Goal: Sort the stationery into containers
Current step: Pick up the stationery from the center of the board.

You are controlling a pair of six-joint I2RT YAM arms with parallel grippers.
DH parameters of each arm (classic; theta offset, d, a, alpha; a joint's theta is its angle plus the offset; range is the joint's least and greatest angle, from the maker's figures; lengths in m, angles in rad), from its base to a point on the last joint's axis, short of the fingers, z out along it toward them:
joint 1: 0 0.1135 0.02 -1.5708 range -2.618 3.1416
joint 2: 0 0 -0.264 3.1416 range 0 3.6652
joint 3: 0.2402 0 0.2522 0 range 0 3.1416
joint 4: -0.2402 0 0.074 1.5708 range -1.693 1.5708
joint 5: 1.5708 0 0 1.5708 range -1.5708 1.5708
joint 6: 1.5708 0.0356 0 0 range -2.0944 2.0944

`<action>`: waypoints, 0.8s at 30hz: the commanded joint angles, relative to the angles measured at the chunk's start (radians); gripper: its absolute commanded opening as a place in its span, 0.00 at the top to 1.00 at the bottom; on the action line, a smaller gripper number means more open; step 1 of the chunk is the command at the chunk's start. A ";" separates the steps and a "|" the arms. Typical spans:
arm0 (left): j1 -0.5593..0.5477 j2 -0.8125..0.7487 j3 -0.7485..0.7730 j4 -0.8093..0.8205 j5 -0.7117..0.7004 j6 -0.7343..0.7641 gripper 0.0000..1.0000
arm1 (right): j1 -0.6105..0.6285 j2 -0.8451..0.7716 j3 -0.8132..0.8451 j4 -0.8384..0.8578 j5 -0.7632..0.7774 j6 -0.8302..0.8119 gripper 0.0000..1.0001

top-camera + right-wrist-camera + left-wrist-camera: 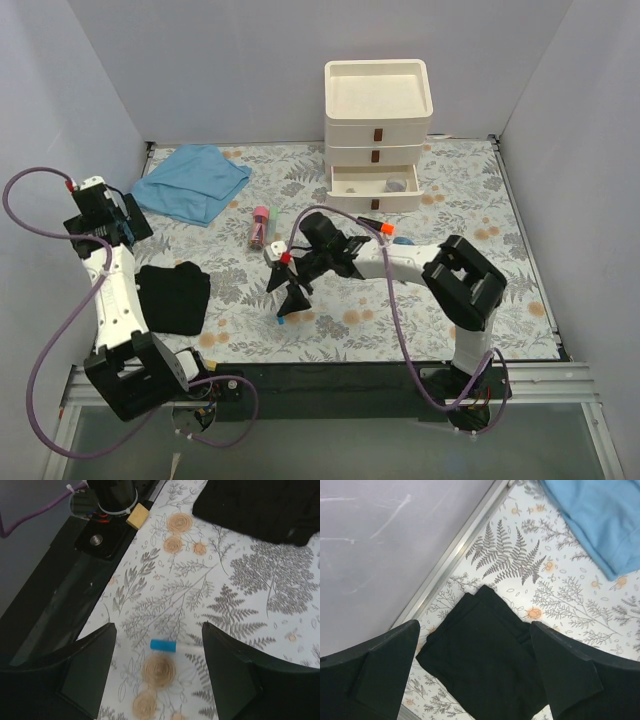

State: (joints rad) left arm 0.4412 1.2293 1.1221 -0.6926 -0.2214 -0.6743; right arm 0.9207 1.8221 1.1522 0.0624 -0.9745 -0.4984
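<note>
Blue-capped pen [164, 645] under the spread right hand [158, 630].
It rests flat on the desk [450, 200] near the front edge, well apart from the drawers [378, 120], whose bottom drawer [375, 186] stands pulled out. Lower straight down, keep the thin barrel centred and crosswise to the fingers [90, 670], then close gently. The left hand [475, 625], spread too, hangs empty over a black cloth [480, 660].

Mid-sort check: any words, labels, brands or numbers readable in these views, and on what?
No text can be read in any view.
pink tube: possibly a label, too small to read.
drawer unit: no marking visible.
</note>
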 commanded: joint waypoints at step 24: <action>0.183 -0.034 0.122 0.068 0.220 -0.111 0.05 | 0.303 0.468 0.287 0.577 0.005 0.228 0.28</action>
State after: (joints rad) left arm 0.6189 1.1858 1.1946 -0.6205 -0.0349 -0.7898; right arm 1.1938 2.2395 1.3834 0.5877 -0.9703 -0.2348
